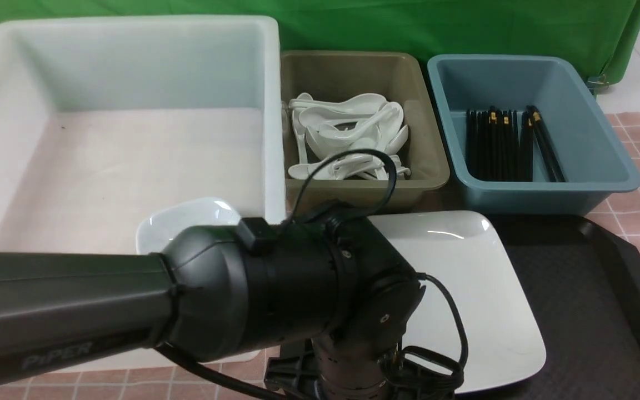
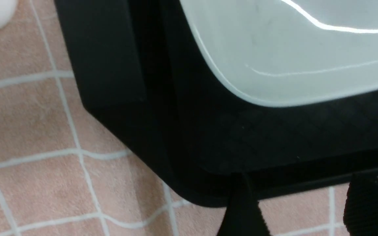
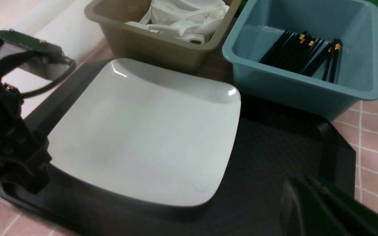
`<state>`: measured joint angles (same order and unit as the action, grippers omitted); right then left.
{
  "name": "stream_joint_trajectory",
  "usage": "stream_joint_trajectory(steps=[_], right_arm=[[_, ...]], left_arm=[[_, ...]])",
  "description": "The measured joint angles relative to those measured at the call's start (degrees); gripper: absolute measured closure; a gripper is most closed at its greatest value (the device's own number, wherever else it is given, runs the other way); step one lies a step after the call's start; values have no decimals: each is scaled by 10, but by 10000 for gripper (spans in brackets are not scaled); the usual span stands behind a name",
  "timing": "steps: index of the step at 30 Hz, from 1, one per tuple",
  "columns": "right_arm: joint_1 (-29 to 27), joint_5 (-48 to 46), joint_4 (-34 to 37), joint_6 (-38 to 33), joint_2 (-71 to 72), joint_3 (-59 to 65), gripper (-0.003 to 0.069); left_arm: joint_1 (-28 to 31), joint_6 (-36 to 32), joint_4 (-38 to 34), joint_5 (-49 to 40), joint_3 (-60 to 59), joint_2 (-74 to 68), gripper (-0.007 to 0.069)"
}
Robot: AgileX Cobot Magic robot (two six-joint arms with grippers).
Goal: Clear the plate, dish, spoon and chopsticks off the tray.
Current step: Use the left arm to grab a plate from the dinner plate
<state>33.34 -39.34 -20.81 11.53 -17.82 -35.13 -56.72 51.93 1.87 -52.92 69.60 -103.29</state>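
Observation:
The plate (image 1: pixel 464 289) lies on the left part of the tray (image 1: pixel 586 311); both also show in the right wrist view, plate (image 3: pixel 143 131) and tray (image 3: pixel 274 157). The dish (image 1: pixel 186 222) sits in the white tub, partly hidden by my left arm. My left gripper (image 2: pixel 304 209) is open and empty at the tray's near left corner (image 2: pixel 182 137), beside the plate's corner (image 2: pixel 274 49). My right gripper (image 3: pixel 302 193) is shut and empty above the tray's right part. White spoons (image 1: pixel 348 136) lie in the olive tub and black chopsticks (image 1: pixel 509 144) in the blue tub.
A large white tub (image 1: pixel 120 139) stands at the left, an olive tub (image 1: pixel 425 172) in the middle and a blue tub (image 1: pixel 603 144) at the right, the last two behind the tray. My left arm (image 1: pixel 131 311) crosses the foreground. A pink checked cloth (image 2: pixel 28 131) covers the table.

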Motion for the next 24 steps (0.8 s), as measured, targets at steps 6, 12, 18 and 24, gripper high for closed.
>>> stream_joint_trajectory(steps=[6,12,18,24], right_arm=[[0,-1,0,0,0,0,629],[0,-1,0,0,0,0,629],[0,-1,0,1,0,0,629],[0,-1,0,1,0,0,629]], left_arm=[[1,1,22,13,0,-12,175],[15,1,22,42,0,-21,90],[25,0,23,62,1,-35,55],[25,-3,29,108,1,-44,51]])
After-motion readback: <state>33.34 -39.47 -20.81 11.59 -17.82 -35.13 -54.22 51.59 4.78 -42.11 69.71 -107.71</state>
